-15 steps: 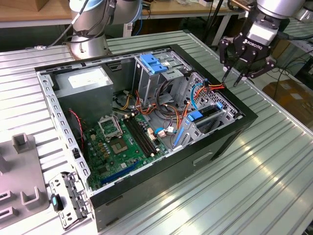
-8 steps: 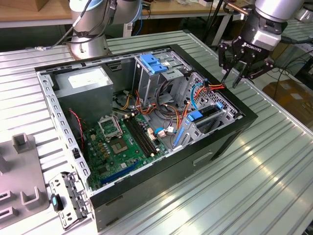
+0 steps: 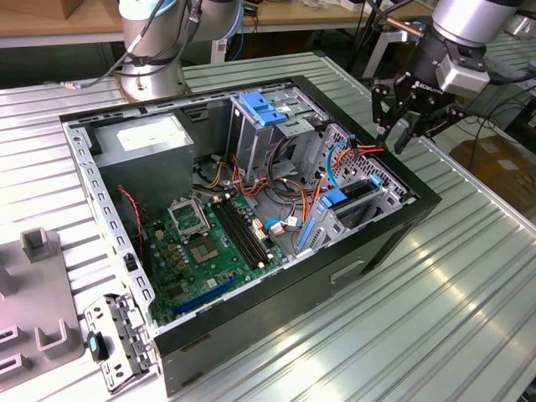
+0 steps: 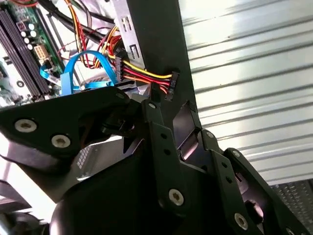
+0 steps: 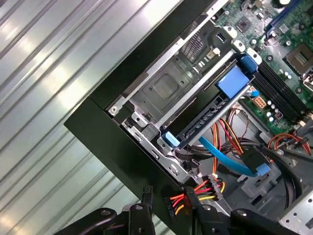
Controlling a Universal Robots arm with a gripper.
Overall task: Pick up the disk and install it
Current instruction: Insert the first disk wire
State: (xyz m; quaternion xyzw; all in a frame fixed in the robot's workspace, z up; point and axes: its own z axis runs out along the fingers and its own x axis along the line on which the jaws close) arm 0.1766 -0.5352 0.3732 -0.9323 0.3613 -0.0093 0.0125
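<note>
The open computer case point(image 3: 251, 335) lies on the ribbed metal table. Its drive cage point(image 3: 356, 205) is at the exterior view's right, with a blue latch point(image 3: 335, 199) on top. The disk sits edge-on in the cage slot, and its black body shows between blue tabs. My gripper point(image 3: 400, 126) hangs open above the case's black wall by the cage and holds nothing. A red-yellow-black power connector point(image 5: 171, 201) point(image 4: 169, 85) lies on that wall just under the fingertips point(image 5: 145, 192).
Inside the case are the green motherboard point(image 3: 205, 243), a grey power-supply box point(image 3: 146, 138), a second cage with a blue latch point(image 3: 264, 109), and loose orange and blue cables point(image 3: 335, 163). A grey fixture point(image 3: 38, 293) sits at the exterior view's left. The arm's base point(image 3: 151, 50) stands behind the case.
</note>
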